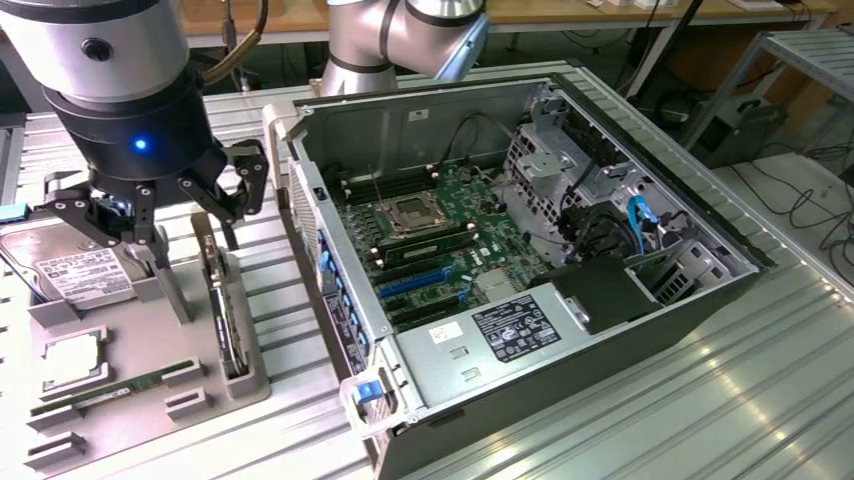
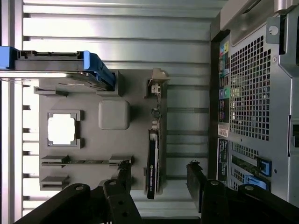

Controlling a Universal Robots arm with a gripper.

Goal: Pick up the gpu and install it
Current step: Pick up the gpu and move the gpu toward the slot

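The gpu point(image 1: 222, 305), a thin dark card, stands on its long edge in a slot of the grey parts tray point(image 1: 134, 335), its silver bracket point(image 2: 158, 84) at one short end. My gripper point(image 1: 180, 235) hangs open above the tray, over the card's middle. In the wrist view the gpu point(image 2: 153, 161) lies between the two black fingertips point(image 2: 124, 167), and the gripper point(image 2: 159, 168) holds nothing. The open computer case point(image 1: 627, 330) lies to the exterior view's right, with the motherboard point(image 1: 427, 225) and its blue card slots point(image 1: 411, 287) exposed.
On the tray also sit a hard drive point(image 1: 78, 272) with a white label, a square processor point(image 1: 74, 365), a green memory stick point(image 1: 123, 386) and a grey upright post point(image 1: 167, 290). The case's perforated wall point(image 2: 254, 93) stands close beside the tray. The ribbed metal table point(image 1: 694, 400) surrounds everything.
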